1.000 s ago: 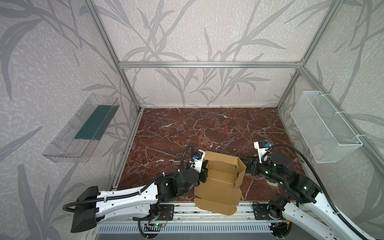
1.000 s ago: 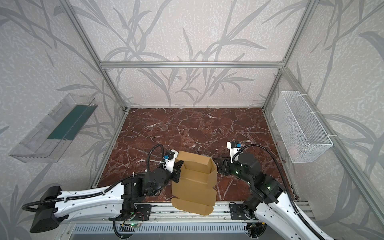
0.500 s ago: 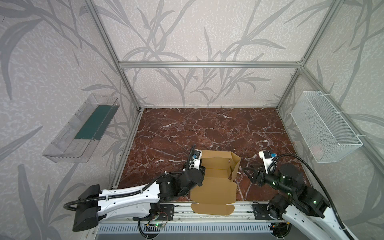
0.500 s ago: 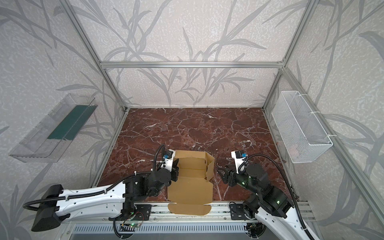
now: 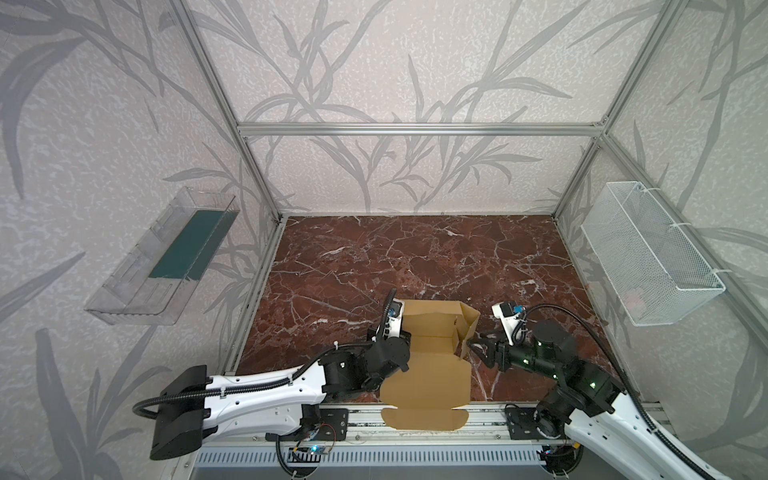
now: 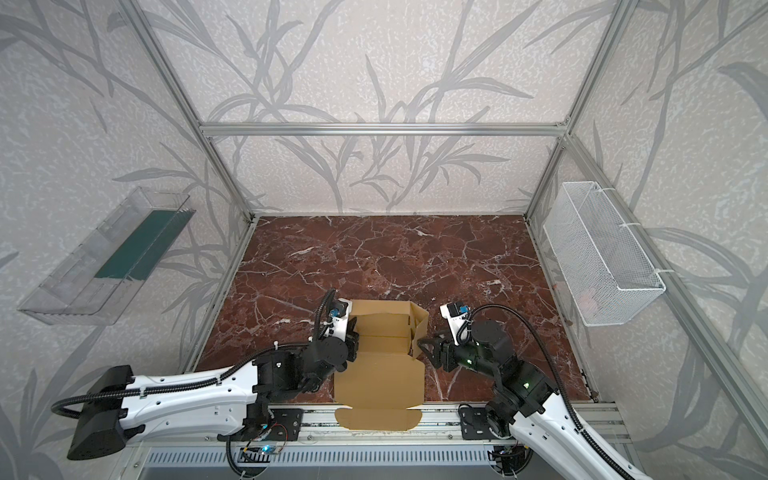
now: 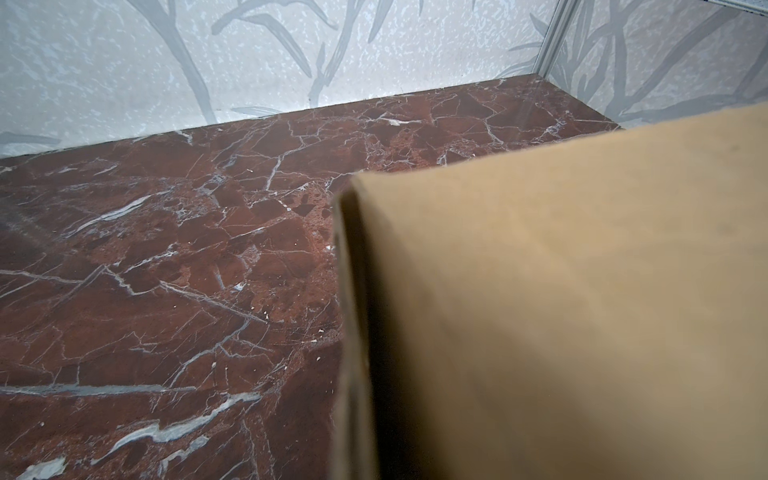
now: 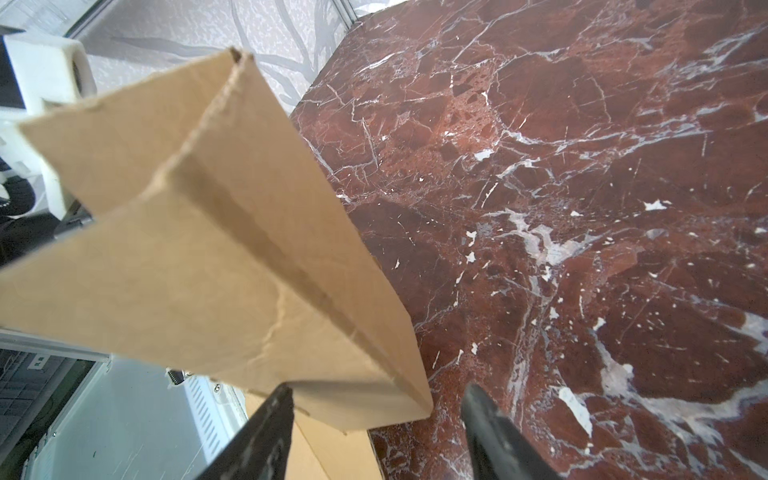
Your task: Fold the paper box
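Observation:
The paper box (image 5: 428, 374) is tan cardboard, lying flat at the table's front edge in both top views. Its right wall (image 6: 419, 328) stands raised, and a lid flap (image 5: 424, 417) hangs over the front rail. My left gripper (image 5: 400, 330) is at the box's left wall and shut on it. Its fingers are hidden in the left wrist view, where cardboard (image 7: 561, 291) fills one side. My right gripper (image 8: 376, 415) is open, and the near end of the raised right wall (image 8: 249, 257) lies between its fingers (image 8: 270, 432).
The red marble table (image 5: 395, 257) stretches back behind the box. A clear plastic tray (image 5: 166, 257) hangs on the left wall and a white wire basket (image 5: 648, 257) on the right wall. An aluminium rail (image 5: 482, 419) runs along the front edge.
The box, held up and tilted a second ago, has come down flat and square to the front edge. The right gripper drew back, then closed in on the right wall again.

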Tool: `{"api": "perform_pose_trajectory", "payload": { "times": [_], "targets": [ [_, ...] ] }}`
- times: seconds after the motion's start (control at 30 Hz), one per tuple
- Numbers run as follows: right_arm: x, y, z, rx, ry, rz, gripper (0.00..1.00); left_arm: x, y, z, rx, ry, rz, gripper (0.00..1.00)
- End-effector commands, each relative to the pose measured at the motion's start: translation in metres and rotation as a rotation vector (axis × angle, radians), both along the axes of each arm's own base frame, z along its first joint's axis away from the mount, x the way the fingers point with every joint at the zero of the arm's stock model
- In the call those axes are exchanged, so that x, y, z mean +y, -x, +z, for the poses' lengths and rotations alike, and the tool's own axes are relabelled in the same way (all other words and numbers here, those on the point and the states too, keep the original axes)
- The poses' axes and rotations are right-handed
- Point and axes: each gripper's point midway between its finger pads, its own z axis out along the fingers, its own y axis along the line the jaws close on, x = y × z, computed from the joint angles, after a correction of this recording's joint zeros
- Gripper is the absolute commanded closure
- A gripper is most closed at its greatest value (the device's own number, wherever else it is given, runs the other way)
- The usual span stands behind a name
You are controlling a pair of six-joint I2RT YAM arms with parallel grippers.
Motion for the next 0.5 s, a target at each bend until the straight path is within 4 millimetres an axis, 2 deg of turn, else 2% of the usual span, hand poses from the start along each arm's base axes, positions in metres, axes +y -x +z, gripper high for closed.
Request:
{"api": "perform_pose_trajectory", "payload": {
  "times": [0.0,0.23,0.47],
  "targets": [
    [0.009,-0.002,0.013,-0.077,-0.044,0.04,0.36,-0.007,0.003,0.001,0.023,0.004,-0.023,1.0],
    [0.019,-0.006,0.009,-0.091,-0.065,0.059,0.41,-0.015,0.001,-0.002,0.024,-0.007,-0.03,1.0],
    [0.02,-0.015,0.007,-0.107,-0.016,0.019,0.54,-0.016,0.0,-0.002,0.021,-0.02,-0.024,1.0]
  ]
}}
